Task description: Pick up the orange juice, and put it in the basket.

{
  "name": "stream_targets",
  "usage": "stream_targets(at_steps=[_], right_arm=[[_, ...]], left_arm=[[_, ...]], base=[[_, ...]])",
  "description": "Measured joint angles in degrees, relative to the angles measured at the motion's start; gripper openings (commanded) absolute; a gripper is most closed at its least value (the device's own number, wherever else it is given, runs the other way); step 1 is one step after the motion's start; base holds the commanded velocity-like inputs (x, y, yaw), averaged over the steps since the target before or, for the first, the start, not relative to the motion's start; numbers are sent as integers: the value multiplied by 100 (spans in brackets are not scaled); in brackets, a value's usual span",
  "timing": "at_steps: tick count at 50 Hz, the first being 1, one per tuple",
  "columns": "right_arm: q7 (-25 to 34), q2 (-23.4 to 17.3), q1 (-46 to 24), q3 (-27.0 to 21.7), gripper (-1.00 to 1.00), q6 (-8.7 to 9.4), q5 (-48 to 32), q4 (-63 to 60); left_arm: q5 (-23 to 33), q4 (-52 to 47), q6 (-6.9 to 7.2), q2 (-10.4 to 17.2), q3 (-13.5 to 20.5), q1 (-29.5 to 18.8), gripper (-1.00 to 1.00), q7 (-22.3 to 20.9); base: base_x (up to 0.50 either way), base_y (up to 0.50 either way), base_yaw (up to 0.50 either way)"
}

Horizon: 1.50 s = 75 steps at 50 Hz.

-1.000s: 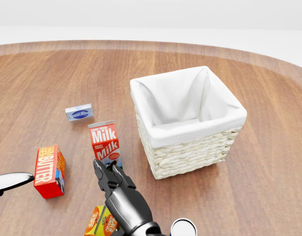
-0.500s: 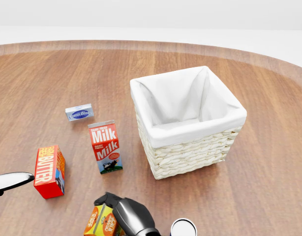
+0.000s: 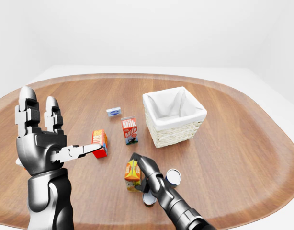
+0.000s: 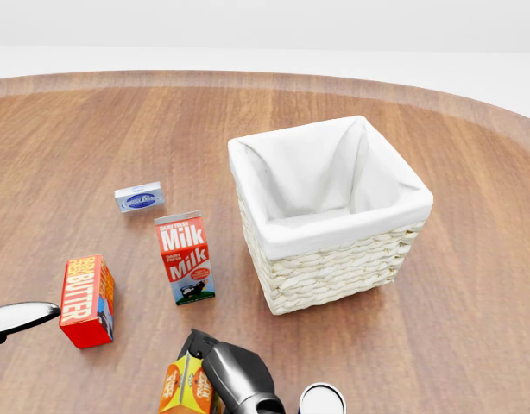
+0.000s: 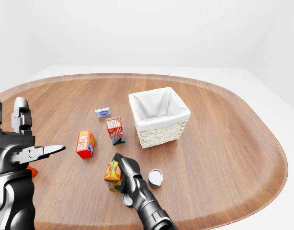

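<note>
Wooden tabletop (image 3: 243,143) scene: right hand (image 3: 146,171) has dropped from beside the milk carton (image 4: 185,257) onto the orange juice (image 3: 132,174), fingers now wrapped around the carton, so the grasp looks basically made. Beyond it, up and to the right, sits the empty basket (image 3: 175,117). Left hand (image 3: 46,139) hovers open, far left.

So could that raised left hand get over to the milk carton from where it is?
Probably yes. The left hand is held up open at the left-eye view's left, holding nothing. The butter box stands between it and the milk carton, so it would likely go over or past that.
</note>
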Motion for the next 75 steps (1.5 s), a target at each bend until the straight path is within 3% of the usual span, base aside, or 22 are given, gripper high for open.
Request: stream_targets(at_steps=[10, 42, 51, 75], right_arm=[[-57, -32, 106, 68, -100, 0, 31, -111], [819, -201, 751, 492, -100, 17, -190, -2117], [1067, -244, 810, 549, -100, 181, -198, -2704], [1630, -289, 645, 532, -100, 818, -187, -3924]], left_arm=[[0, 0, 0, 0, -1, -1, 100, 0], [1, 0, 0, 0, -1, -1, 100, 0], [1, 0, 0, 0, -1, -1, 100, 0], [-7, -5, 0, 2, 7, -6, 100, 3]], base=[[0, 0, 0], [0, 0, 0], [0, 0, 0], [0, 0, 0]])
